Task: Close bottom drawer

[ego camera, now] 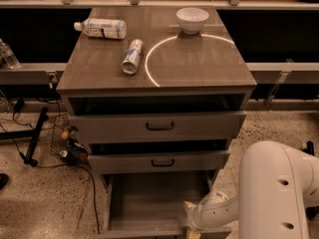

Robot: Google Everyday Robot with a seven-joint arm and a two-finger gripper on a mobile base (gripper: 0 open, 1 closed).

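Note:
The bottom drawer (149,203) of the grey wood-grain cabinet stands pulled far out, its plain grey inside bare; its front panel is cut off by the lower edge of the view. My gripper (192,228) is at the drawer's front right corner, at the very bottom of the view, with the white arm (274,193) bending in from the right. The top drawer (159,126) and the middle drawer (162,162) above it each stand slightly pulled out.
On the cabinet top (199,63) lie a plastic bottle (102,28), a can (132,57) on its side and a white bowl (192,19). A wire basket and cables (67,143) sit on the floor at the left.

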